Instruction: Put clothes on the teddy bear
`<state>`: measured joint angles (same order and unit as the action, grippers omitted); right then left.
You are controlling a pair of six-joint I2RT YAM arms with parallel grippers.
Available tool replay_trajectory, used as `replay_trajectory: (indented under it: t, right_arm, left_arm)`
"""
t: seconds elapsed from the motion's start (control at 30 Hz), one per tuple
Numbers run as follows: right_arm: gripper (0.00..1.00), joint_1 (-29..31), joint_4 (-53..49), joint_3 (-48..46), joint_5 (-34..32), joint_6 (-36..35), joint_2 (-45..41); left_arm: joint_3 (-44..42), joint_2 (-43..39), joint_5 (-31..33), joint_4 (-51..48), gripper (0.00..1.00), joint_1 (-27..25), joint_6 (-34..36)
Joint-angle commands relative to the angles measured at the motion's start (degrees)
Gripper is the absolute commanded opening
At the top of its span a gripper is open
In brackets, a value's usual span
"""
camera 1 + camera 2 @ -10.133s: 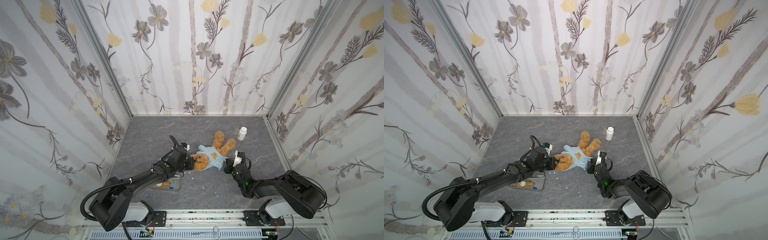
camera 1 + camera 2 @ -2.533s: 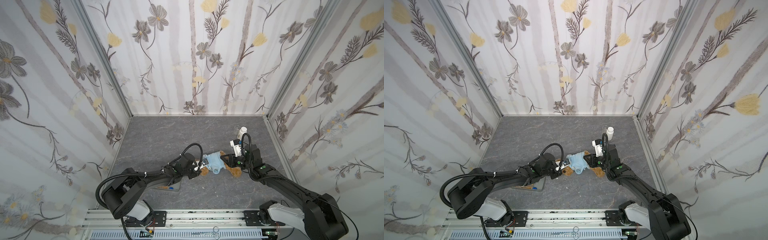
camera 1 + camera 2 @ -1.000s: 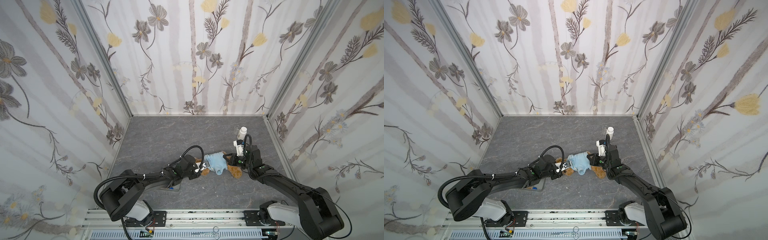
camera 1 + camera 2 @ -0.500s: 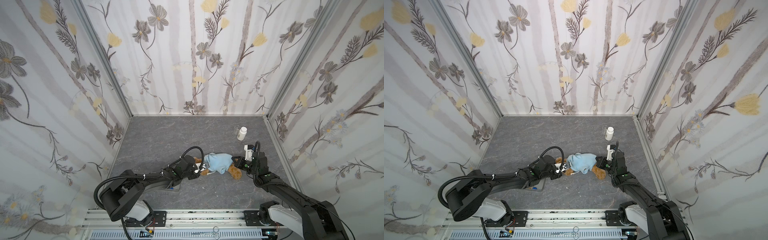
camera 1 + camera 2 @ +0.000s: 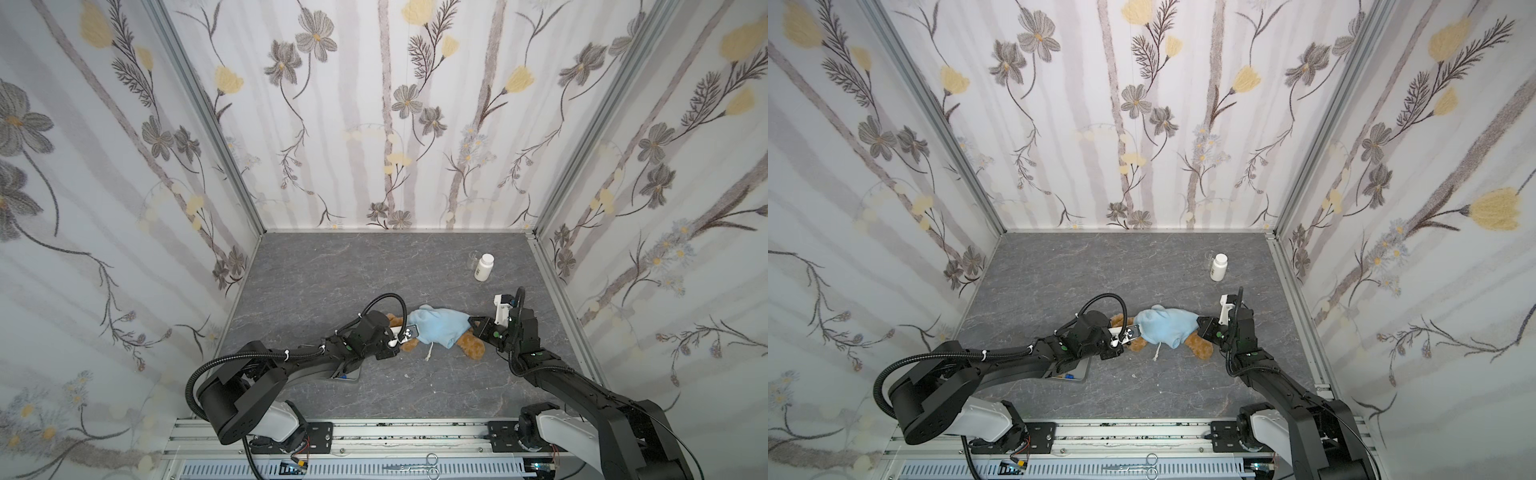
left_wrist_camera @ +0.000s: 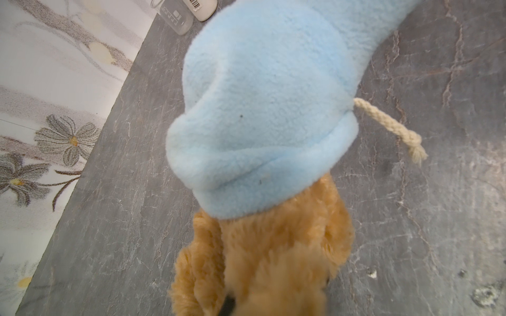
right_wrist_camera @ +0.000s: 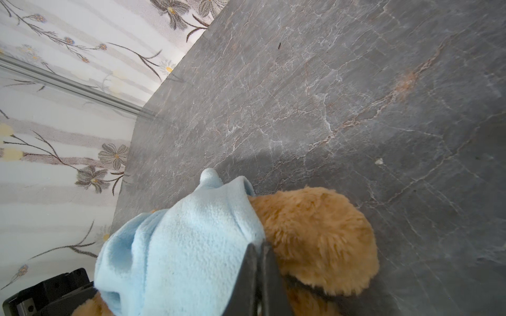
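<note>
Left gripper (image 5: 405, 336) is clamped shut on the head of the teddy bear (image 5: 471, 351), at its 9 o'clock. At 3 o'clock, right gripper (image 5: 473, 321) is pinched closed on the light blue shirt (image 5: 440, 328) hem. The teddy bear is laid just 3 o'clock of table (image 5: 332, 274) centre.

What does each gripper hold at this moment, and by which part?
The right gripper is shut on the edge of the light blue shirt. The left gripper is shut on fur of the teddy bear outside the shirt.
</note>
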<state>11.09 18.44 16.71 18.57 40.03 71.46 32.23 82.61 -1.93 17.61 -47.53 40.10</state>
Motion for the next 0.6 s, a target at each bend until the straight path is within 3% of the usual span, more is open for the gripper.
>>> replay_trajectory:
  t: [0.0, 0.13, 0.37, 0.5, 0.57]
  right_arm:
    - [0.0, -1.35, 0.61, 0.14, -8.42, -1.32, 0.59]
    - [0.0, -2.66, 0.84, 0.33, -7.17, -2.55, 1.07]
    - [0.0, -1.73, 4.56, 2.65, 1.77, -4.16, 5.53]
    - [0.31, -1.69, 1.97, 6.05, 7.57, -10.2, 4.31]
    - [0.37, -1.69, -2.63, 7.9, 5.11, -13.36, 1.07]
  left_arm:
    - [-0.57, -0.58, 2.46, -4.14, 0.0, 0.7, -0.11]
    - [-0.44, -0.36, 2.1, -4.14, 0.0, 0.69, -0.04]
    - [0.1, -0.93, -0.8, -4.25, 0.0, 0.7, -1.48]
    - [0.47, -1.46, -3.07, -4.45, 0.0, 0.8, -3.33]
    - [0.62, -1.58, -3.8, -4.78, 0.0, 0.67, -3.46]
